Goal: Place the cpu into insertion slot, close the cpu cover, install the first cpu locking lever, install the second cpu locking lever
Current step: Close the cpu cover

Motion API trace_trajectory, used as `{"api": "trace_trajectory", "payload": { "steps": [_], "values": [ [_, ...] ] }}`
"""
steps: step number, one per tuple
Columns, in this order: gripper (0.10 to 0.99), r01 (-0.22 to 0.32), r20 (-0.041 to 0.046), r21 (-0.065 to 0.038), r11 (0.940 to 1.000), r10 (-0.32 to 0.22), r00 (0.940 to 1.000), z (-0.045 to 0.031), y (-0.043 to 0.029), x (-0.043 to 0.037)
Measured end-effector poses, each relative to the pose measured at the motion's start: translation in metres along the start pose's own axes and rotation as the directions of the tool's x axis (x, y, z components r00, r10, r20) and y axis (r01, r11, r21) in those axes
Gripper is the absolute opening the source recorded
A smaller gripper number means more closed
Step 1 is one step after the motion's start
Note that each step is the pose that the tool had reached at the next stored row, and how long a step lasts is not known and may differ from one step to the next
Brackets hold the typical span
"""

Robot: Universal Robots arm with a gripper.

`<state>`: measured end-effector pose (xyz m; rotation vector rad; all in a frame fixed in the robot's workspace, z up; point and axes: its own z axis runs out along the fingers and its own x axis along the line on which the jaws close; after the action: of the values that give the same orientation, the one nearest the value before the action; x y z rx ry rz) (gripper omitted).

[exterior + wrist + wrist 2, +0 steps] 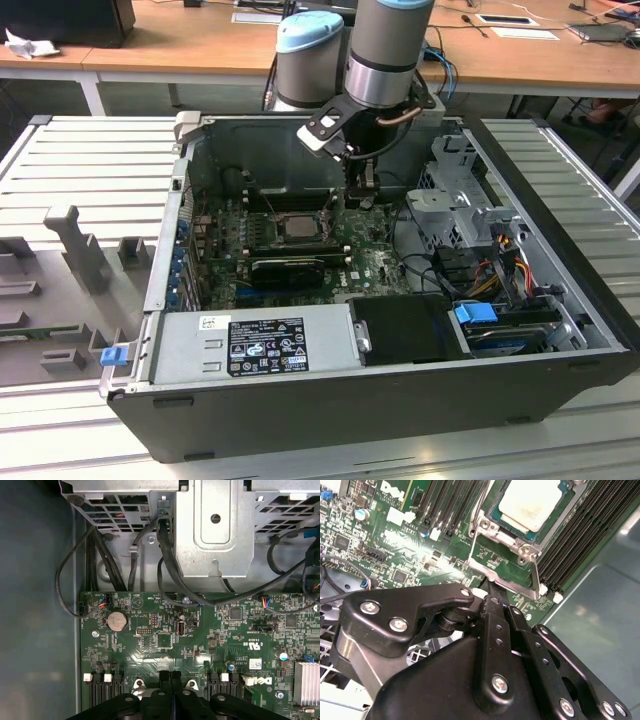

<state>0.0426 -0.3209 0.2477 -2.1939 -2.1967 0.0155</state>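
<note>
The cpu (529, 502), a pale square chip, lies in the insertion slot (297, 226) on the green motherboard. A silvery frame, the cpu cover (496, 571), borders the chip; I cannot tell whether it lies flat. A thin metal lever (536, 577) runs along one side of the socket. In the exterior view my gripper (362, 183) hangs over the board, just to the exterior view's right of the slot and a little above it. In both wrist views the black fingers (492, 611) are pressed together, so the gripper (170, 676) is shut with nothing seen between them.
The open case holds a grey power supply (255, 345) at the front and a metal drive cage (460, 190) with coloured cables (500, 260) on the exterior view's right. Black memory slots (585, 535) flank the socket. A coin battery (118, 621) sits on the board.
</note>
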Motion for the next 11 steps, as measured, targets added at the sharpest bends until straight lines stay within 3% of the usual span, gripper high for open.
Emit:
{"api": "trace_trajectory", "payload": {
  "steps": [11],
  "values": [
    [0.106, 0.0, 0.0, 0.0, 1.0, 0.0, 1.0, 0.0006, -0.0178, 0.0]
  ]
}}
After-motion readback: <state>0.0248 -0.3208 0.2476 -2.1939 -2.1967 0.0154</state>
